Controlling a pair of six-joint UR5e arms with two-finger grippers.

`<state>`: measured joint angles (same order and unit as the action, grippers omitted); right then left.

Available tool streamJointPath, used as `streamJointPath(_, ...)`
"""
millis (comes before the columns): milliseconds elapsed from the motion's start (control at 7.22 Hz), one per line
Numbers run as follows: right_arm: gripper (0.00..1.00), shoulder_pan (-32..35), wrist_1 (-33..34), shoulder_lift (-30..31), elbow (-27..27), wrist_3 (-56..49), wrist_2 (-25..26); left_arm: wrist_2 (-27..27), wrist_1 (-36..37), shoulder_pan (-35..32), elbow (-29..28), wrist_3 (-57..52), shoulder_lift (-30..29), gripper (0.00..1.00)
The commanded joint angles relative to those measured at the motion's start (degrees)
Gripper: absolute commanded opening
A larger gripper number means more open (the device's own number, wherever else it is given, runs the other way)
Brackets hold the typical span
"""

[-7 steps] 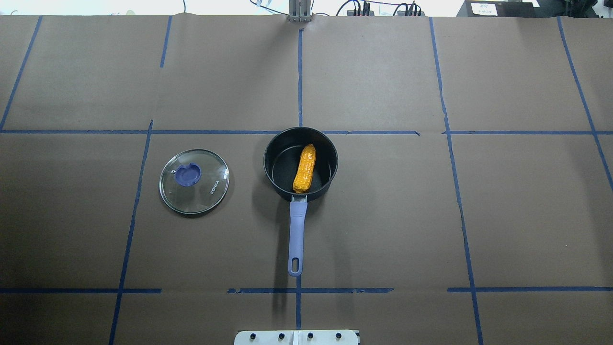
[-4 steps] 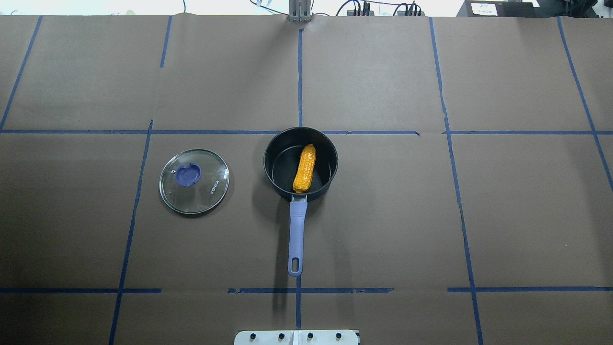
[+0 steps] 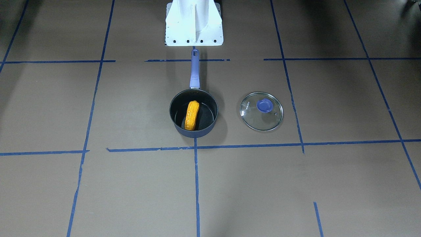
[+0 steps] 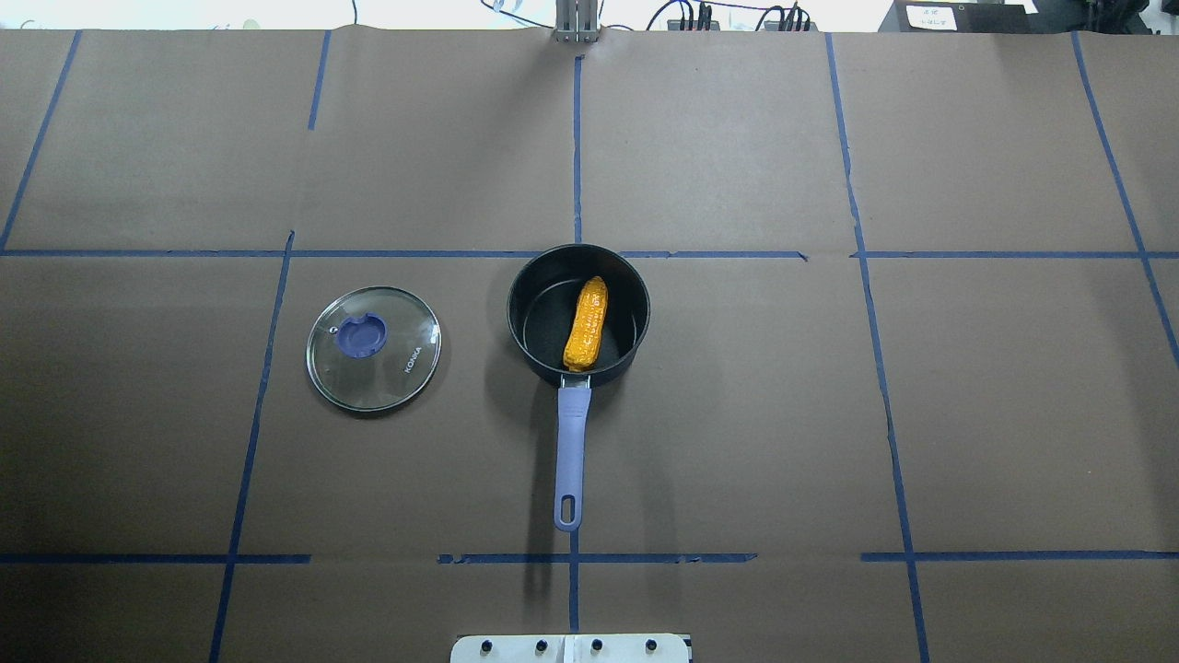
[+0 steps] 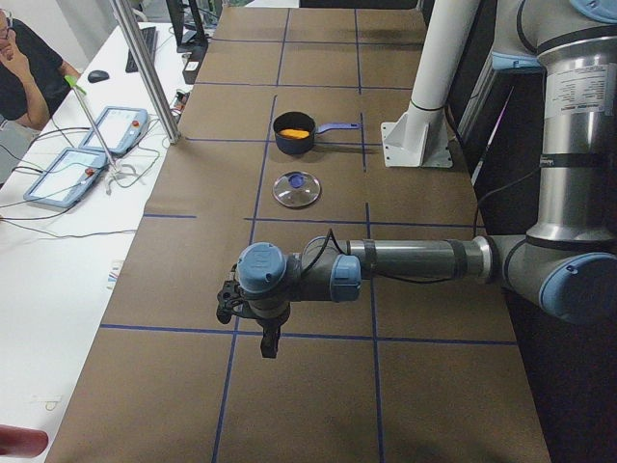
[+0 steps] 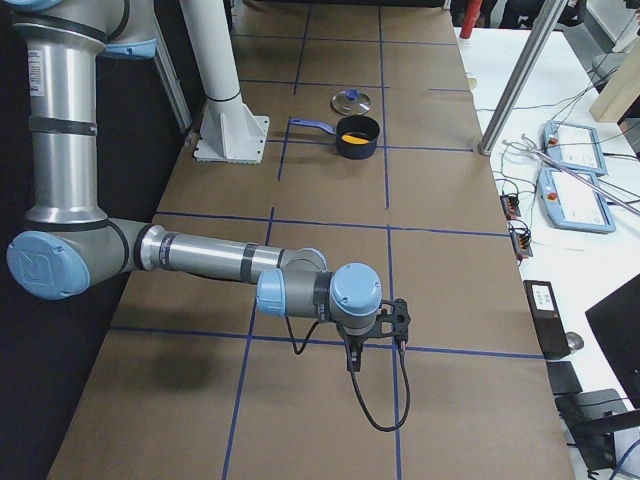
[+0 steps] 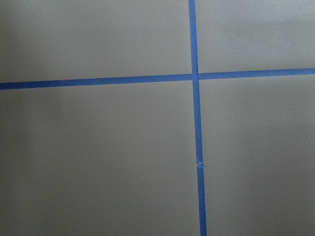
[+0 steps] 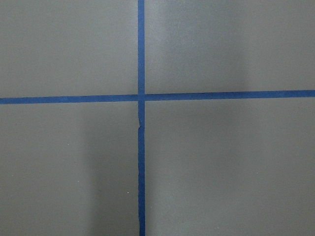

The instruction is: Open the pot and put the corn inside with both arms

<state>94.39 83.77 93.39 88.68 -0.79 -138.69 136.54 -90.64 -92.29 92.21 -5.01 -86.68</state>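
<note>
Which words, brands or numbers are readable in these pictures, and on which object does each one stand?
"KONKA": printed on the glass lid, near its rim.
The white label on the black box beyond the table's far edge: too small to read.
No other text is readable.

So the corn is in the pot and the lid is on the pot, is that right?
Not quite. The corn is in the pot, but the lid is off, lying flat beside the pot, as the overhead view shows.
</note>
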Motion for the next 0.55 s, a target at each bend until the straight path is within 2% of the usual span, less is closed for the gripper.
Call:
streamJointPath(0, 1.00, -0.1, 0.0, 0.0, 0.1, 0.0, 0.0, 0.0, -0.1, 0.0, 0.0, 0.0, -0.1, 1.00)
streamJointPath(416, 1.00, -0.1, 0.0, -0.1, 0.1, 0.0, 0.1, 0.0, -0.1, 0.0, 0.0, 0.0, -0.1, 1.00)
